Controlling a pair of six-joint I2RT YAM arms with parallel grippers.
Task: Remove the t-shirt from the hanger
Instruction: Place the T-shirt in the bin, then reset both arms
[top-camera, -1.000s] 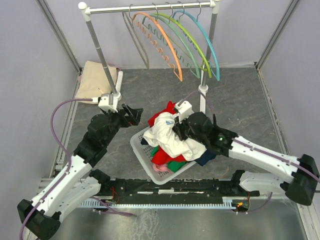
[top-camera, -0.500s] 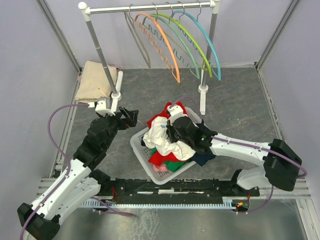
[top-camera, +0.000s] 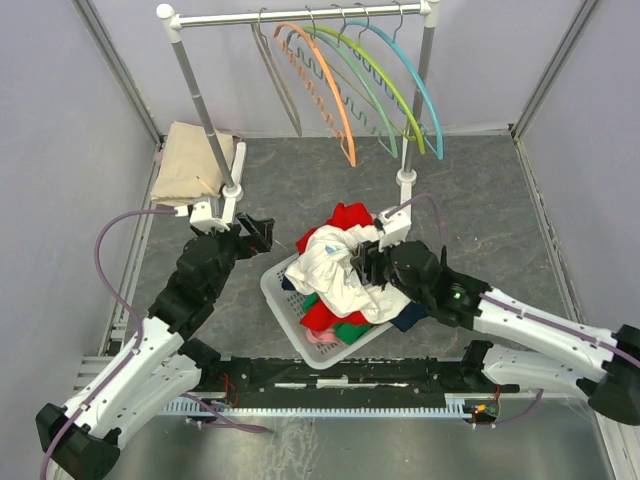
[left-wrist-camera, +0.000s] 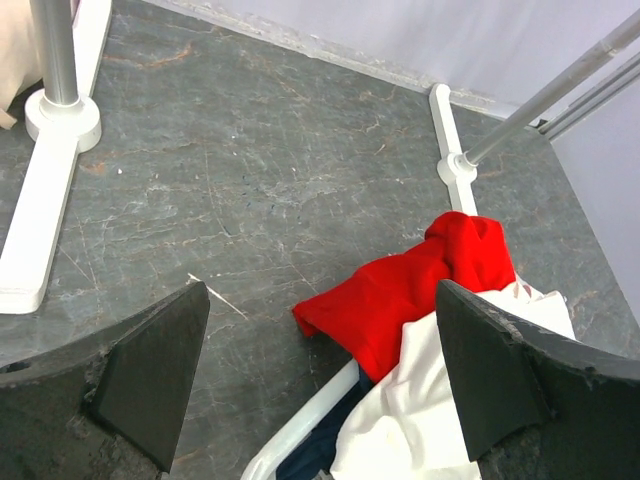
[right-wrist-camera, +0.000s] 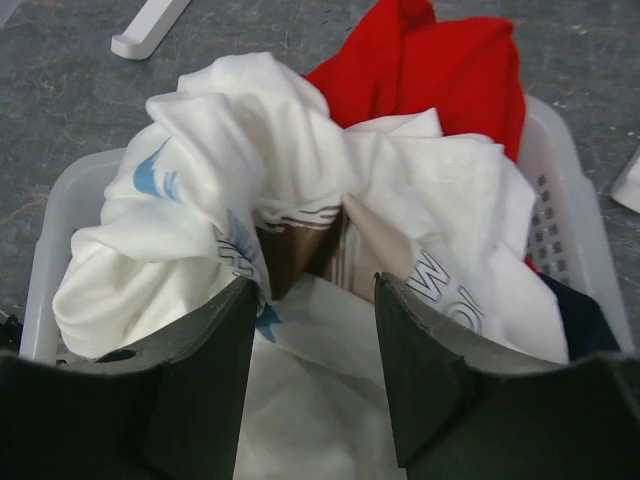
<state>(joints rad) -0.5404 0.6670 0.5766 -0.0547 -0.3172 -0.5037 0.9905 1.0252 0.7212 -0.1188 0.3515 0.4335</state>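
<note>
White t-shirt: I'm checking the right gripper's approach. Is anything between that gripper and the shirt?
Nothing visible. The white t-shirt lies uppermost in the basket, and the open right gripper faces it directly, with no other garment between them.

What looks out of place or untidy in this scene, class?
The basket is overfilled: a white t-shirt is heaped above its rim, and a red garment droops over the far edge instead of lying inside.
</note>
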